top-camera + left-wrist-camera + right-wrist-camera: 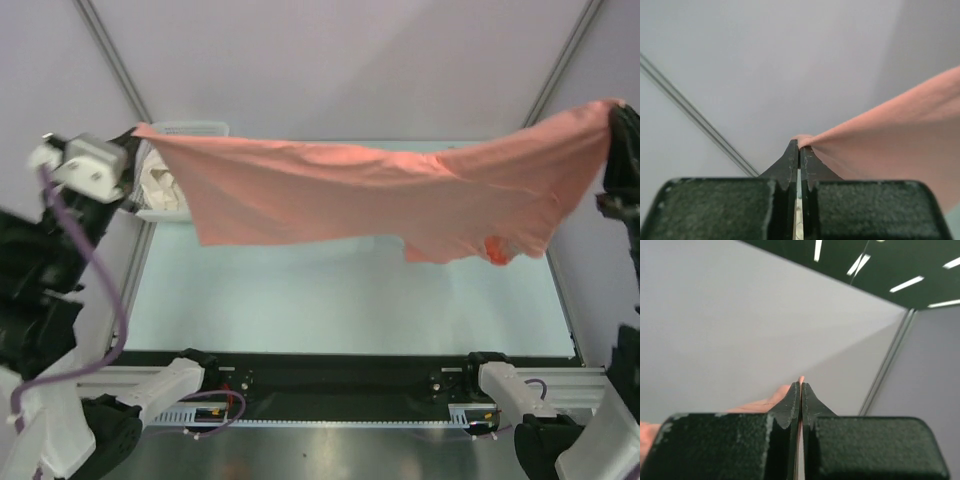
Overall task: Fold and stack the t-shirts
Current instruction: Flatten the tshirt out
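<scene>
Left tool (pixel 799 146) pinches salmon-pink t-shirt (pixel 890 150) corner.

The top camera looks down from above and behind the arm bases (pixel 180 385) onto the table (pixel 330 300). Each wrist camera looks close along its own fingers (pixel 790 162) at the walls (pixel 790 60). All three share the shirt (pixel 330 190).

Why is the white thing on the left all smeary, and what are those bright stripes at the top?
Top external view: the left arm's white wrist housing is smeared, probably motion blur, while the pink t-shirt looks sharper. Right wrist view: the stripes are ceiling lights, glaring against a dark ceiling. Left wrist view: the shirt pinched in the left gripper is soft, out of focus.
</scene>
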Tool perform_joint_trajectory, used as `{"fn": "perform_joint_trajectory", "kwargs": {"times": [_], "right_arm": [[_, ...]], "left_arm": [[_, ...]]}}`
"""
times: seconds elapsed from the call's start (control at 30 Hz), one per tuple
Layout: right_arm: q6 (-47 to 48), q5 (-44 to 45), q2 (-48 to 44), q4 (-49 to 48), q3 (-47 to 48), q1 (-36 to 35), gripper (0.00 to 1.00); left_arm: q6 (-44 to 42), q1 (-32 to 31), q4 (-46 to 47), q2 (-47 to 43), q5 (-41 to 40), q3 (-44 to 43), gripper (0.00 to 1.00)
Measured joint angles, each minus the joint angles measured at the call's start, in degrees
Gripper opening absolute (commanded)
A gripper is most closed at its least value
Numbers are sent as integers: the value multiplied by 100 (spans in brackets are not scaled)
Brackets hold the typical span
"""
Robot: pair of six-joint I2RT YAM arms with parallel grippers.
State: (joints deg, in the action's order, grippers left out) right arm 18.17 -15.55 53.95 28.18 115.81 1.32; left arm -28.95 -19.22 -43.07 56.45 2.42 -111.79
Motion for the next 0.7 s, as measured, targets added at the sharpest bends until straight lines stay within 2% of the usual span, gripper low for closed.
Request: {"fn": "perform_joint_trajectory", "kwargs": {"times": [0.17, 0.33, 0.47, 0.7], "right_arm": [[61, 138, -142, 345, 979, 0, 0], [203, 160, -35, 444, 1193, 0, 0], [317, 109, -20, 155, 378, 0, 0], [330, -181, 446, -538, -1805, -4, 0]], "left_arm": [[-2, 291, -81, -372, 260, -879, 1], [-26, 387, -79, -557, 317, -920, 1], [-111, 389, -22, -562, 208, -166, 0], [-317, 400, 140, -361, -59, 1974, 0]]}}
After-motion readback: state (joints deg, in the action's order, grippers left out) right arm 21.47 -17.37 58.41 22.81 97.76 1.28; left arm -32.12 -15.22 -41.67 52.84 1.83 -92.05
